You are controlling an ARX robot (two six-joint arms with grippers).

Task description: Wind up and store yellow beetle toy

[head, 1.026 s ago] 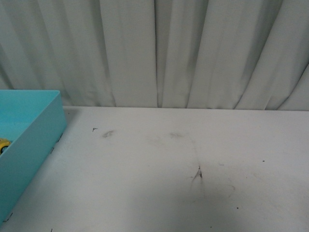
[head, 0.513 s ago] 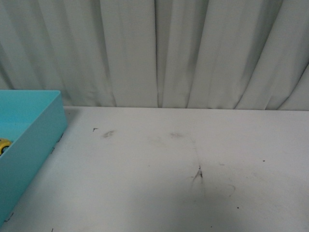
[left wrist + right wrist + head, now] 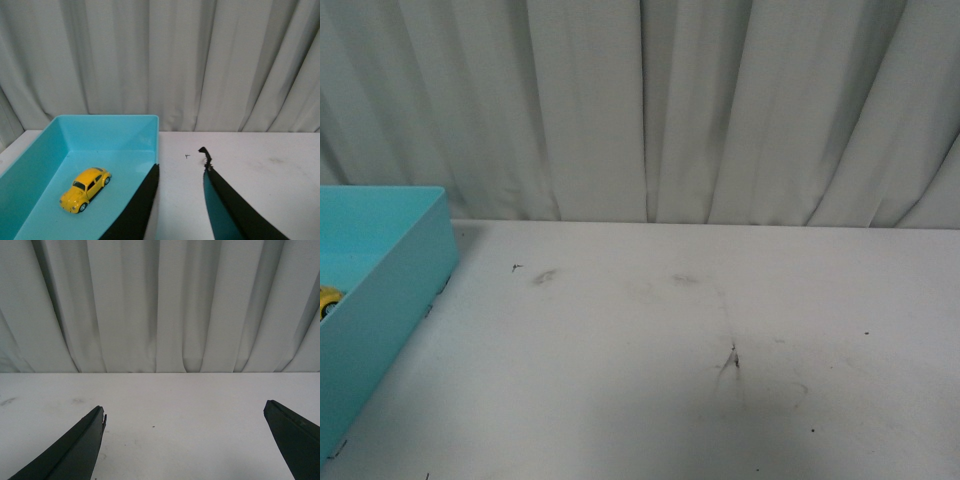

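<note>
Daylight-pale curtain (image 3: 720, 110) hangs in folds behind a white table (image 3: 650, 370), which has a few dark scuff marks on its surface. At about 9 o'clock in the front view stands a turquoise bin (image 3: 390, 290), open at the top, and only a small yellow edge of the yellow beetle toy (image 3: 328, 298) shows inside it at the picture's border. No arm appears in this view.

The left wrist view gives a clearer look. The yellow beetle toy (image 3: 85, 189) sits on its wheels on the floor of the turquoise bin (image 3: 107, 125), away from the walls, with its nose toward 7 o'clock. The left gripper (image 3: 180, 200) is at the bin's right wall, its two dark fingers (image 3: 137, 210) spread apart with nothing between them, and it does not touch the toy.

In the right wrist view the right gripper (image 3: 185, 440) is over bare table (image 3: 175, 400), its fingers (image 3: 75, 450) spread very wide and holding nothing.
</note>
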